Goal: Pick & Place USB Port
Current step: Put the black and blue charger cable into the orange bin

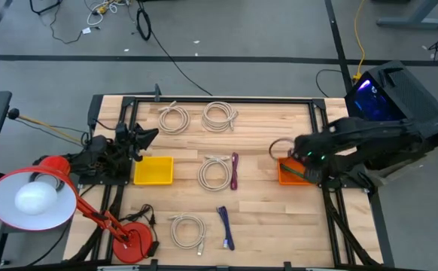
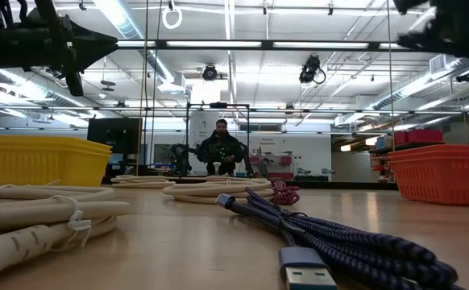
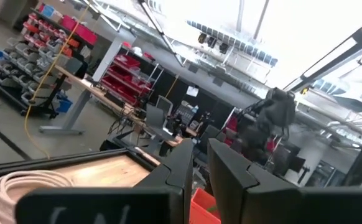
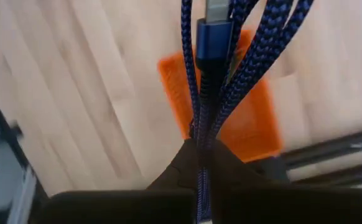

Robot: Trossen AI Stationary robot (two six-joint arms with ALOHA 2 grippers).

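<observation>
An HP logo on the black computer at the right, and a wall sign with "Equipment" in the background.

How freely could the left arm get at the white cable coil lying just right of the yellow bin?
Probably yes. The left hand hangs above the yellow bin, apparently empty, and only the low bin lies between it and the white coil; the right hand is busy over the orange bin.

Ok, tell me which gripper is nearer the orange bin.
Right. The right gripper hangs directly over the orange bin, its jaws shut on a blue braided cable. The left gripper waits across the table, beside the yellow bin.
</observation>
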